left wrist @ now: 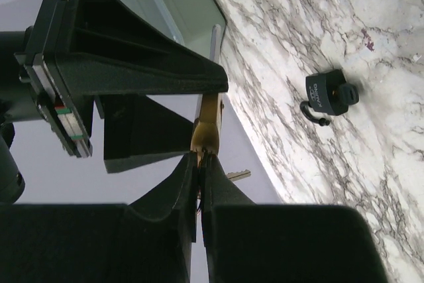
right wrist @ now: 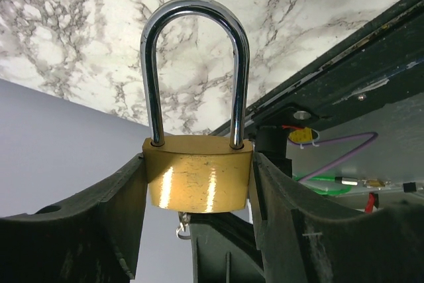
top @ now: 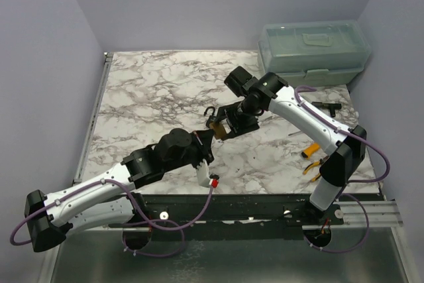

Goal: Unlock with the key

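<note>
Well, I judged the padlock [right wrist: 199, 173] heavy and slick: right gripper [right wrist: 197, 187] clamped its body, left gripper [left wrist: 199, 162] pinched the key [left wrist: 206, 118].

The only lettering in view is a short line of white print on the face of the small black padlock [left wrist: 328, 95] lying on the white marble-patterned worktop [left wrist: 371, 183]; it runs sideways in the left wrist view and is too small to read

Marble table [top: 159, 91] — lavender walls [top: 199, 4] around.
</note>
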You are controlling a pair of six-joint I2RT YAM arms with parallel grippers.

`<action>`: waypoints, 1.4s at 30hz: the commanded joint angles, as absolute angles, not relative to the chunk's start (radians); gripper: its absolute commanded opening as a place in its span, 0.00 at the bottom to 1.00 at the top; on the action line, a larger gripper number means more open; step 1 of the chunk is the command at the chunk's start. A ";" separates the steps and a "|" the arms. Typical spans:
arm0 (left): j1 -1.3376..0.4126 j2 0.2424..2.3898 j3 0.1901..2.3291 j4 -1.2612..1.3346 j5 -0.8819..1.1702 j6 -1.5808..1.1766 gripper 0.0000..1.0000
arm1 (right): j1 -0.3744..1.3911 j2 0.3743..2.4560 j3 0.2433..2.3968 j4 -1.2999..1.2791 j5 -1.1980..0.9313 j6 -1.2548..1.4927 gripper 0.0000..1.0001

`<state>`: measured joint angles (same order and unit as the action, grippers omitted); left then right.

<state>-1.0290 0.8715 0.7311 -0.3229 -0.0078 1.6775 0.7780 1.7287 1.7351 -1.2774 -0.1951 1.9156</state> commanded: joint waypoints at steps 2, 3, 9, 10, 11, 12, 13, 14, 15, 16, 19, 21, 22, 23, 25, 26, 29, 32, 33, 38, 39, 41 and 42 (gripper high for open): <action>-1.045 0.913 0.768 -0.379 0.122 1.633 0.03 | 0.792 1.728 1.805 -1.186 -0.273 1.901 0.00; -1.045 0.915 0.776 -0.380 0.133 1.620 0.04 | 0.793 1.729 1.807 -1.179 -0.269 1.890 0.00; -1.045 0.918 0.782 -0.383 0.124 1.600 0.25 | 0.793 1.705 1.775 -1.173 -0.254 1.881 0.00; -1.045 0.915 0.785 -0.388 0.118 1.600 0.28 | 0.793 1.694 1.752 -1.157 -0.255 1.886 0.00; -1.045 0.912 0.786 -0.393 0.115 1.598 0.31 | 0.793 1.683 1.733 -1.144 -0.261 1.892 0.00; -1.045 0.907 0.787 -0.399 0.115 1.593 0.33 | 0.793 1.675 1.718 -1.135 -0.261 1.895 0.00; -1.045 0.902 0.787 -0.406 0.113 1.589 0.35 | 0.793 1.669 1.710 -1.131 -0.259 1.898 0.00; -1.045 0.896 0.789 -0.412 0.111 1.587 0.36 | 0.793 1.664 1.707 -1.132 -0.256 1.899 0.00; -1.045 0.890 0.789 -0.418 0.113 1.580 0.38 | 0.793 1.661 1.706 -1.133 -0.253 1.900 0.00; -1.045 0.884 0.789 -0.422 0.113 1.576 0.39 | 0.793 1.660 1.704 -1.136 -0.248 1.901 0.00; -1.045 0.864 0.796 -0.441 0.127 1.555 0.43 | 0.793 1.651 1.699 -1.137 -0.238 1.907 0.00; -1.045 0.849 0.808 -0.463 0.159 1.519 0.45 | 0.793 1.642 1.692 -1.135 -0.228 1.915 0.00; -1.045 0.842 0.813 -0.469 0.174 1.497 0.46 | 0.792 1.637 1.686 -1.133 -0.225 1.918 0.00; -1.045 0.835 0.815 -0.474 0.181 1.483 0.48 | 0.792 1.632 1.680 -1.131 -0.221 1.921 0.00; -1.045 0.823 0.816 -0.480 0.187 1.462 0.51 | 0.792 1.626 1.674 -1.132 -0.214 1.926 0.00; -1.045 0.815 0.817 -0.482 0.186 1.449 0.54 | 0.792 1.622 1.670 -1.133 -0.211 1.928 0.00; -1.045 0.792 0.817 -0.482 0.193 1.403 0.57 | 0.792 1.615 1.658 -1.134 -0.208 1.931 0.00; -1.046 0.765 0.830 -0.480 0.207 1.325 0.64 | 0.792 1.606 1.642 -1.135 -0.200 1.933 0.00; -1.045 0.755 0.837 -0.477 0.216 1.291 0.64 | 0.792 1.603 1.634 -1.136 -0.195 1.934 0.00; -1.046 0.684 0.855 -0.422 0.255 1.034 0.63 | 0.792 1.578 1.594 -1.143 -0.162 1.933 0.00; -1.045 0.674 0.861 -0.408 0.255 0.952 0.61 | 0.792 1.575 1.588 -1.153 -0.149 1.929 0.00; -1.045 0.660 0.875 -0.377 0.238 0.777 0.60 | 0.792 1.565 1.577 -1.173 -0.115 1.919 0.00; -1.045 0.657 0.883 -0.367 0.226 0.693 0.60 | 0.793 1.559 1.569 -1.182 -0.094 1.912 0.00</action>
